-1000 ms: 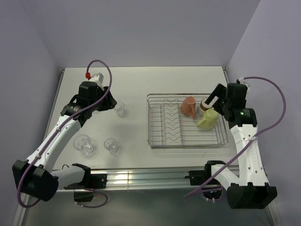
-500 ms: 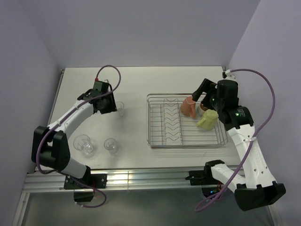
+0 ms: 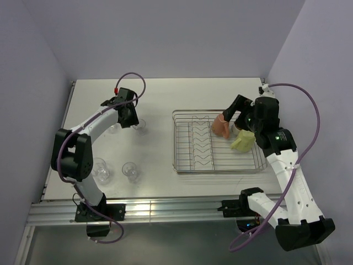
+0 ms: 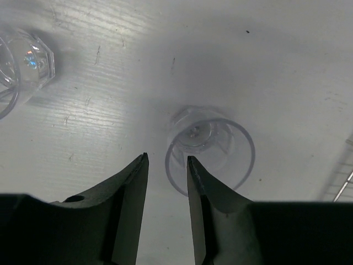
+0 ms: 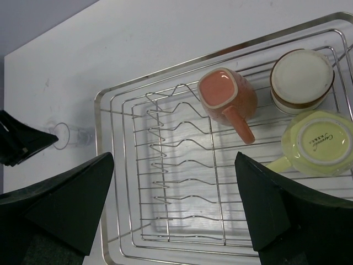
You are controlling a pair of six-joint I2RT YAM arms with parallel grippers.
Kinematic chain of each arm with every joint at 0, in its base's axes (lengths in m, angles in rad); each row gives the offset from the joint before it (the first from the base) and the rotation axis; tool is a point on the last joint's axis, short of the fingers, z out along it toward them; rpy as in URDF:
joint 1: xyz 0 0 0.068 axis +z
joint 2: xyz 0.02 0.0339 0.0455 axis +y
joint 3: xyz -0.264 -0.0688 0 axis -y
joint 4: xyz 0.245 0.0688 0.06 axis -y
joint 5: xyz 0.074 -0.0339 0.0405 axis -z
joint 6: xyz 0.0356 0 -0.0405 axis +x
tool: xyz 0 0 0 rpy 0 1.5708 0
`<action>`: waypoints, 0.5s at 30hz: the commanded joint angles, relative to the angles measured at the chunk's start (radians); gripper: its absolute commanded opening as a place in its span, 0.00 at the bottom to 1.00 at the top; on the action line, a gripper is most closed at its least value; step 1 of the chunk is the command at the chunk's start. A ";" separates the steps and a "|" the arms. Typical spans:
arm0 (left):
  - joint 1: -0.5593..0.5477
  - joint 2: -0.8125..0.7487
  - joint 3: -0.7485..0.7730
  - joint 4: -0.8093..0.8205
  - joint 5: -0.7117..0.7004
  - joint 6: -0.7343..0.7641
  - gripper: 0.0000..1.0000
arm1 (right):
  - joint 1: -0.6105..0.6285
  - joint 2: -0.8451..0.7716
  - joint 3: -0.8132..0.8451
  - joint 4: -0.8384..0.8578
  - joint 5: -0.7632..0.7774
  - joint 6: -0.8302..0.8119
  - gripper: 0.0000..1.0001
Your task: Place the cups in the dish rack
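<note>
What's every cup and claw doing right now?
Pink mug, tilted in the dish rack.
Yellow-green mug, in rack, bottom up.
Brown cup, in rack, bottom up.
Left claw, open, straddling glass tumbler rim.
Glass tumbler, upright, outside rack.
Right claw, open, empty.

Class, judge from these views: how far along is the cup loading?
Done: pink mug, brown cup and yellow-green mug sit in the dish rack. In hand: left gripper straddles the rim of one clear tumbler. Left: other tumblers on the table.
</note>
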 commanded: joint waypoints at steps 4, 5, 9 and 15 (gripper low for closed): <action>0.002 0.042 0.038 -0.014 -0.046 -0.024 0.38 | 0.006 -0.038 -0.015 0.050 -0.017 -0.020 0.98; 0.002 0.050 0.039 -0.013 -0.047 -0.024 0.37 | 0.008 -0.038 -0.018 0.051 -0.020 -0.022 0.98; 0.002 0.070 0.038 -0.010 -0.043 -0.027 0.32 | 0.006 -0.035 -0.029 0.059 -0.025 -0.022 0.98; 0.002 0.070 0.024 -0.001 -0.028 -0.027 0.10 | 0.006 -0.038 -0.034 0.063 -0.030 -0.019 0.98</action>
